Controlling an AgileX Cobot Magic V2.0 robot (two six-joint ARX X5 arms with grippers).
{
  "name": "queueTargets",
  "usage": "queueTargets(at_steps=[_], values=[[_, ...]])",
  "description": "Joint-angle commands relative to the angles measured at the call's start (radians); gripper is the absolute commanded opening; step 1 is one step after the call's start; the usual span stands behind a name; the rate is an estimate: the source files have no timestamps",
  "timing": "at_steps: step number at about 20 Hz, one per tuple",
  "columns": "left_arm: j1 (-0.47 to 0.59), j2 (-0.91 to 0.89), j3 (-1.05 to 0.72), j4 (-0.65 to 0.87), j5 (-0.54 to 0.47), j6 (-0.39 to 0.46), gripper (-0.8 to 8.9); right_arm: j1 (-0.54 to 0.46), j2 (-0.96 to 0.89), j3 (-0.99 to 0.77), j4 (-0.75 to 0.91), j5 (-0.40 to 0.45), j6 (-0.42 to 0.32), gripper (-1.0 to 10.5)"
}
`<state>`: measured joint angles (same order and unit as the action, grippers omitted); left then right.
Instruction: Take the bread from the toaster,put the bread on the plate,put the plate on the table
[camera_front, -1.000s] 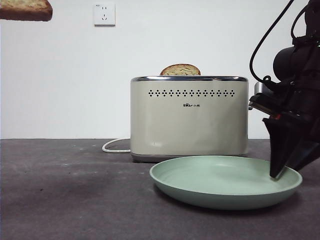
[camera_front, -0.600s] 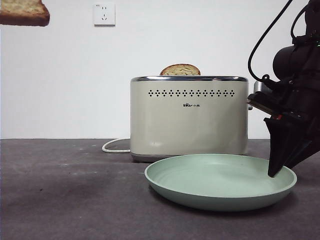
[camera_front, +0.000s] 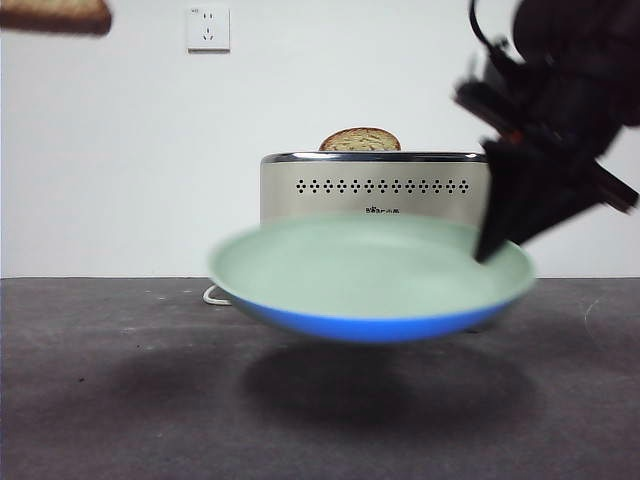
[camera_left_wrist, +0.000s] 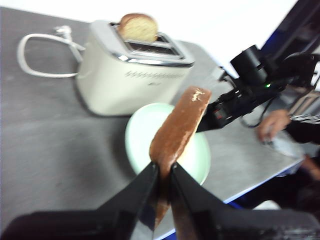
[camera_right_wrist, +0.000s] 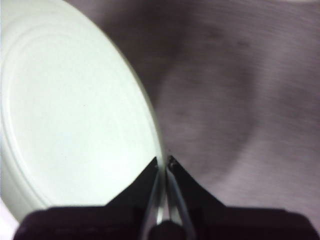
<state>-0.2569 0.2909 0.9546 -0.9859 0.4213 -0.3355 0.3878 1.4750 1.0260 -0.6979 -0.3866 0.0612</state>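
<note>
The bread (camera_front: 55, 15) hangs high at the top left of the front view, held by my left gripper (camera_left_wrist: 162, 172), which is shut on its brown crust edge (camera_left_wrist: 177, 127). My right gripper (camera_front: 490, 245) is shut on the rim of the pale mint-green plate (camera_front: 370, 270) and holds it in the air above the table (camera_front: 120, 400), in front of the cream toaster (camera_front: 375, 185). The plate (camera_right_wrist: 70, 120) fills the left part of the right wrist view, its rim between the shut jaws (camera_right_wrist: 162, 167). In the left wrist view the plate (camera_left_wrist: 137, 132) lies under the bread, beside the toaster (camera_left_wrist: 125, 70).
A narrower dome-topped slice (camera_front: 360, 140) stands in the toaster's slot, also seen in the left wrist view (camera_left_wrist: 139, 27). The white cord (camera_left_wrist: 37, 47) loops behind the toaster. A wall socket (camera_front: 208, 28) sits on the white wall. A person's hand (camera_left_wrist: 272, 125) is beyond the table's edge.
My right gripper has lifted the plate off the table and carried it up and to the left. The bread stays high at the top left.
</note>
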Motion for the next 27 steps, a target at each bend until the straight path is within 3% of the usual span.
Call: queueTargets(at_steps=[1,7,12,19,25,26,27], values=[[0.003,0.001,-0.011,0.049,0.019,-0.048,-0.09,0.076,-0.012,-0.006,0.051,-0.007,0.057,-0.1],[0.003,0.085,-0.101,0.133,0.151,-0.084,-0.09,0.248,-0.016,-0.006,0.197,-0.006,0.16,-0.1],[0.004,0.254,-0.166,0.26,0.242,-0.079,-0.09,0.308,-0.016,-0.006,0.203,-0.003,0.17,-0.1],[0.006,0.578,-0.169,0.282,0.271,0.045,-0.09,0.309,-0.019,-0.006,0.207,0.003,0.174,-0.1],[0.006,0.744,-0.169,0.324,0.255,0.071,0.01,0.309,-0.019,-0.006,0.208,0.0,0.174,-0.1],[0.006,0.753,-0.169,0.324,0.245,0.077,0.17,0.309,-0.019,-0.006,0.208,0.0,0.174,-0.1],[0.006,0.756,-0.169,0.322,0.222,0.078,1.15,0.309,-0.019,-0.006,0.208,-0.001,0.174,-0.1]])
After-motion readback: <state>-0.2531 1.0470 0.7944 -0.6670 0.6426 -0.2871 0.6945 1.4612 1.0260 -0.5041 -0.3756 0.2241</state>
